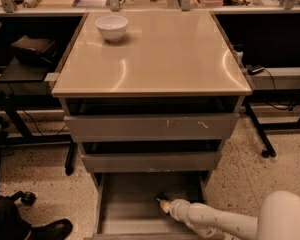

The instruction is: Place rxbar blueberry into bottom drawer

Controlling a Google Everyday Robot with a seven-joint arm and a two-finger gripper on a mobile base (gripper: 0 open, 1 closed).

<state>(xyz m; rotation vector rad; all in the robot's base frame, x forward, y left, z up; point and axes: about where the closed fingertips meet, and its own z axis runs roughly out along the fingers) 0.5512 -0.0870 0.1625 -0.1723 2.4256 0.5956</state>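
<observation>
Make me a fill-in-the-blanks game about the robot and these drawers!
1. The bowl on the cabinet is ____ in colour.
2. The cabinet has ____ grey drawers.
3. The gripper is low inside the bottom drawer, which is pulled ____.

Missing words: white; three; open
</observation>
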